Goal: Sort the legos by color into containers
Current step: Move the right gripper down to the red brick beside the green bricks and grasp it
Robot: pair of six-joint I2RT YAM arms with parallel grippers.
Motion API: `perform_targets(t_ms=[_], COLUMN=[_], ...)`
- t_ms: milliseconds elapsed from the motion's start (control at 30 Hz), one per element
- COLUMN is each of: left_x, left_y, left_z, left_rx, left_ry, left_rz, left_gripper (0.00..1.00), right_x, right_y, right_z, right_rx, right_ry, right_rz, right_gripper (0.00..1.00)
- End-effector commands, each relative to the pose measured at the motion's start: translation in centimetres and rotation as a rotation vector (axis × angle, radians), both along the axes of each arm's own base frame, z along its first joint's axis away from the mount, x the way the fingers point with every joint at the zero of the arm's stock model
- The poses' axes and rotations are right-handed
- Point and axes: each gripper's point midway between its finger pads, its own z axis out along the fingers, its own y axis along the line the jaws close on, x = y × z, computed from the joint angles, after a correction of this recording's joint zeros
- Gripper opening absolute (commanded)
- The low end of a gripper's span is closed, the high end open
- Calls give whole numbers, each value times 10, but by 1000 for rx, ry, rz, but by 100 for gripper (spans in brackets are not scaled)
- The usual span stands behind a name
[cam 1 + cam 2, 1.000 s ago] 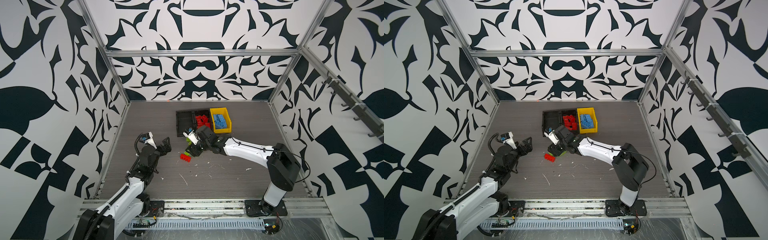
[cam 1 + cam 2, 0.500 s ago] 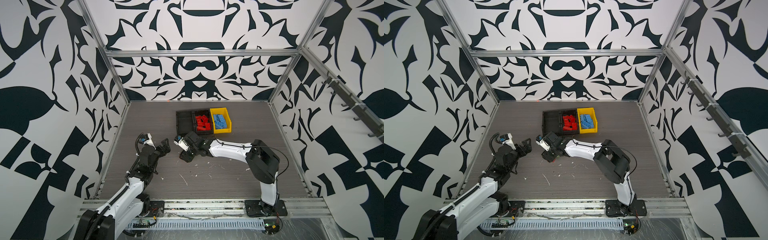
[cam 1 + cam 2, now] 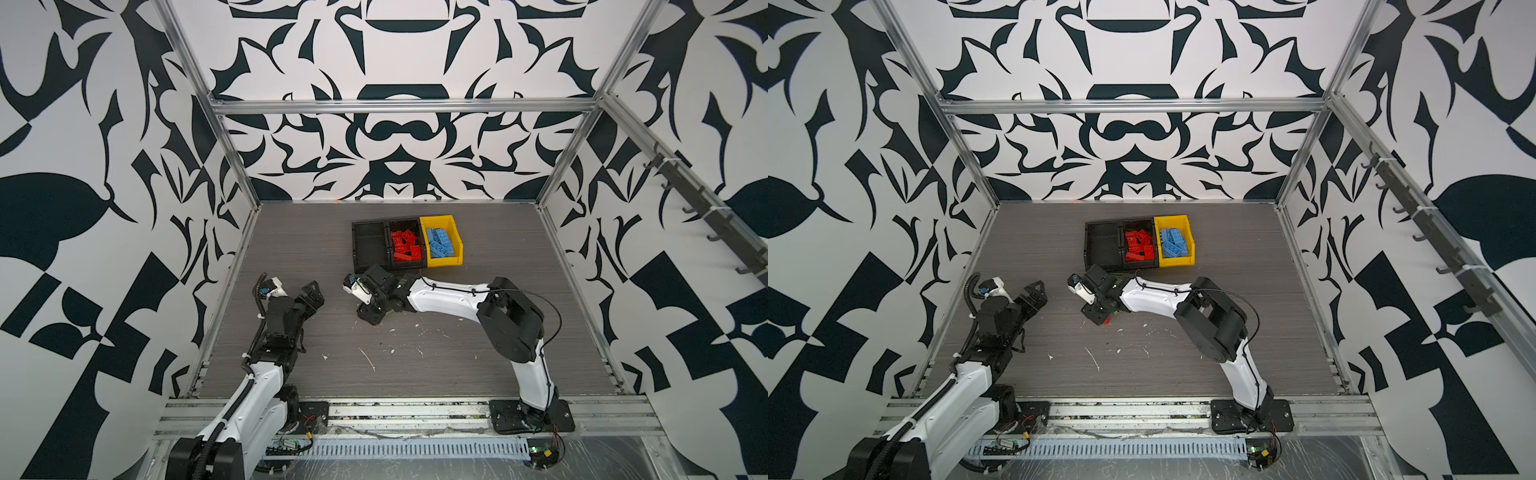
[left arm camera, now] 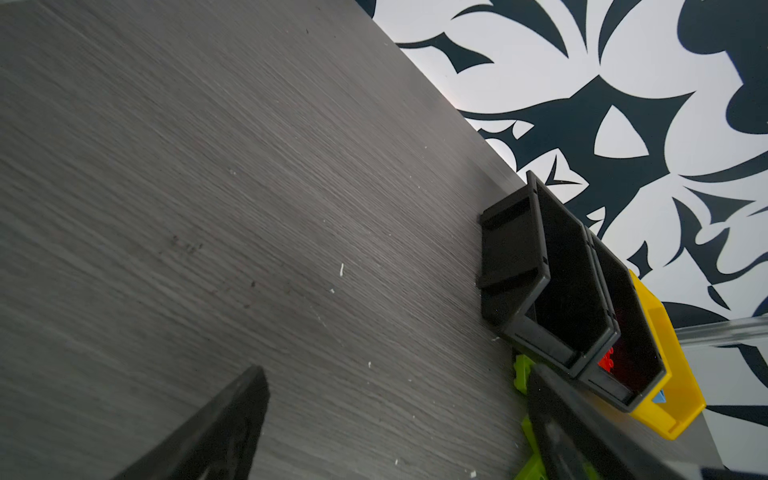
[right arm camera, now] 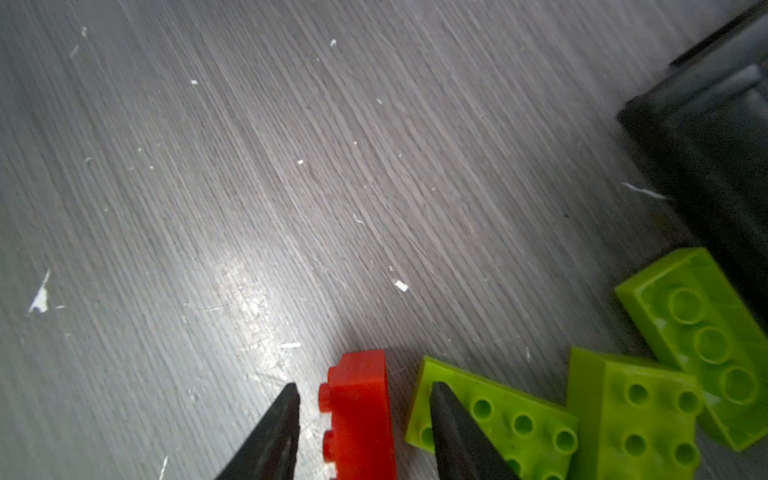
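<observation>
Right gripper [image 5: 365, 388] low over table [image 5: 249, 166], jaws part-open astride red brick [image 5: 359, 415] — nothing gripped yet. Brick's long axis runs along fingers. Green bricks [image 5: 498, 415] just beside. Left gripper [image 3: 311, 294] wide open, empty — farther off.

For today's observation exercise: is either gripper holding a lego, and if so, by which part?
Nothing is held. The right gripper straddles the red lego with gaps on both sides; the left gripper is open and empty.

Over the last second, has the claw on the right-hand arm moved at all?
Yes. The right gripper has slid away from the empty black bin, toward the table's front edge and slightly leftward, and now straddles a red brick.
</observation>
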Motion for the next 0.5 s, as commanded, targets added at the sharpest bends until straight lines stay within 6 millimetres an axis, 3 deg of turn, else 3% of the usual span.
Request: perform_targets(t_ms=[0,200,467], left_x=[3,4,3], left_y=[-9,-13,-11], left_z=[0,-1,3], left_rx=[-49,-57,-51], left_ry=[3,1,-18], left_rz=[-34,-57,-53], left_gripper=[100,99,100], right_x=[4,8,6], right_y=[5,3,10], right_z=[15,8,14], right_rx=[-1,-46,-11], right_ry=[-37,-70,-72], right_rz=[12,6,-1], right_gripper=[52,45,33])
